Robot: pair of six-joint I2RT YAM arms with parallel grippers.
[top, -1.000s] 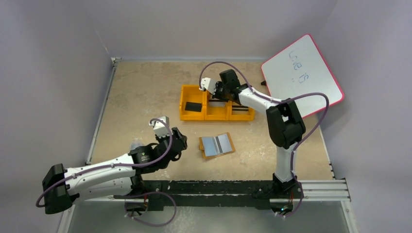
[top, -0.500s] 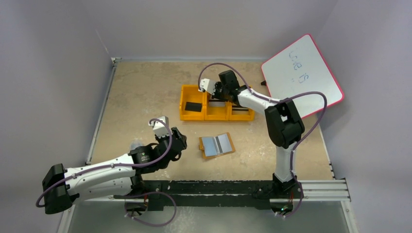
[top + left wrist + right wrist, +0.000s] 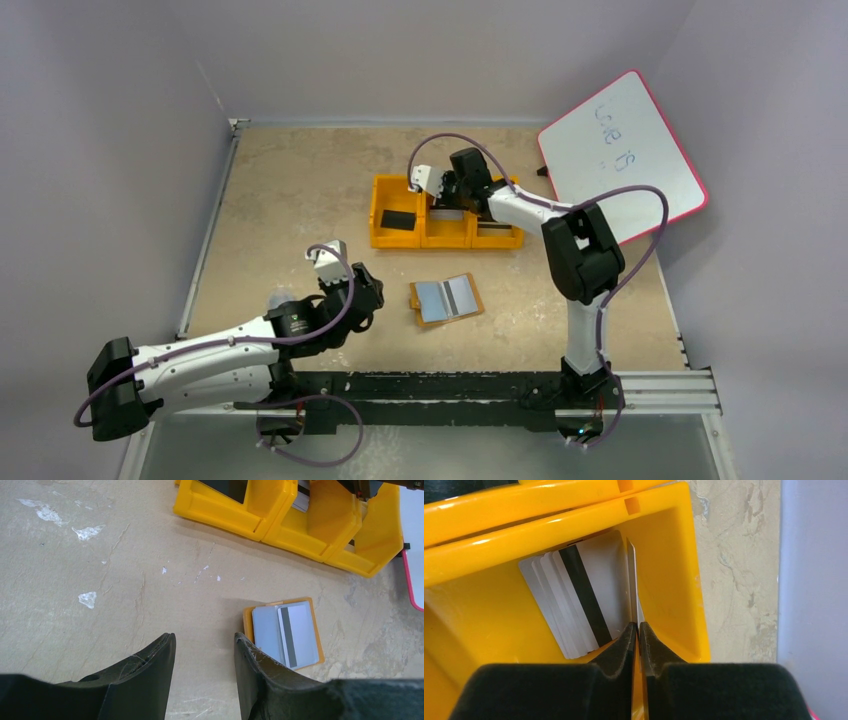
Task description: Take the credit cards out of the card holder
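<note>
Right wrist: right hand (image 3: 638,630) pinches, seemingly, one upright credit card (image 3: 633,587) in orange tray (image 3: 684,555); left hand (image 3: 204,641) part-open, empty, over counter (image 3: 100,605).

On the right wrist camera I get the credit card (image 3: 632,580) only edge-on, so I cannot see its face, and its near end vanishes where the right gripper (image 3: 638,626) closes on it. In the stack of cards (image 3: 574,587) beside it, the top one hides all but slivers of the rest, so I cannot count them. From above, that arm covers part of the orange tray (image 3: 445,241), and the whiteboard (image 3: 620,150) writing is too small to read. The left wrist view crops the tray's far side, and a striped card (image 3: 300,635) hides half the card holder (image 3: 246,625).
</note>
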